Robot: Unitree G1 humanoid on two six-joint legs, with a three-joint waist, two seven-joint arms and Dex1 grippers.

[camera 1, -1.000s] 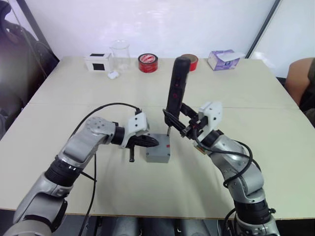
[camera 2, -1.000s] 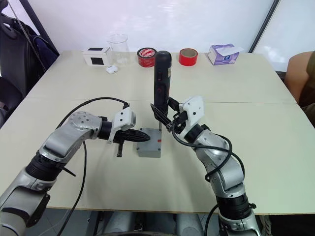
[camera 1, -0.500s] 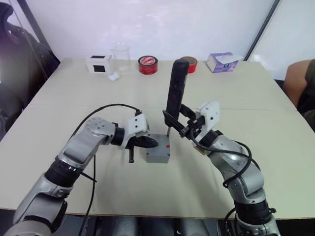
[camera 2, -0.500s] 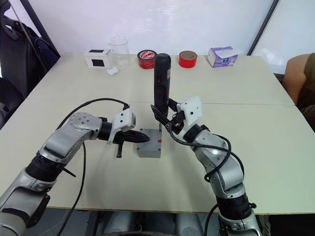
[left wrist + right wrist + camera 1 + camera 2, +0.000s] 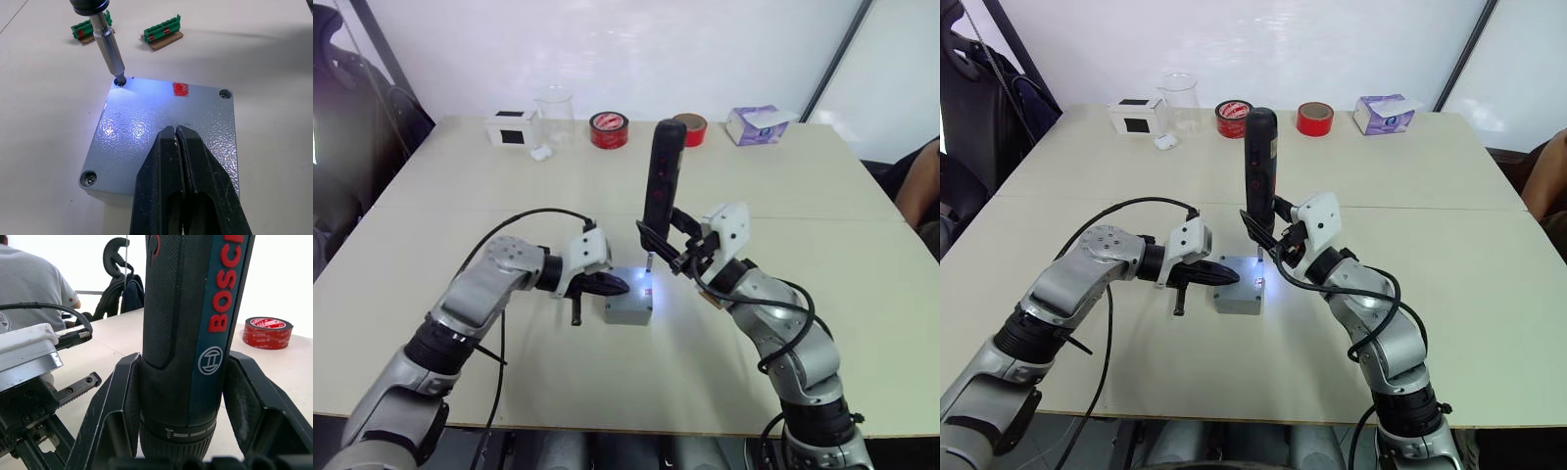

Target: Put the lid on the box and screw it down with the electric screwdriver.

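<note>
Two grippers meet over the grey box [image 5: 628,305], which sits near the middle of the surface [image 5: 822,196], a little toward its front edge. The lid [image 5: 166,132] is already on it, flat face up, with a small red mark near one edge and screws showing in the corner holes. The left gripper [image 5: 176,134] has its fingers pressed together with nothing between them, their tips resting on the lid's face, reaching in from the box's left side. The right gripper [image 5: 668,250] is clamped around the lower body of the electric screwdriver [image 5: 659,181], holding it upright — slightly tilted — just right of the box's far right corner. The metal bit [image 5: 110,51] comes down into the screw hole at that corner, and the tool's white light glows across that end of the lid.

Two green terminal blocks [image 5: 163,35] lie on the surface to the right of the box. Along the far edge stand a white box with a black label [image 5: 511,127], a clear beaker [image 5: 553,113], two rolls of red tape [image 5: 609,128] and a purple tissue box [image 5: 756,124].
</note>
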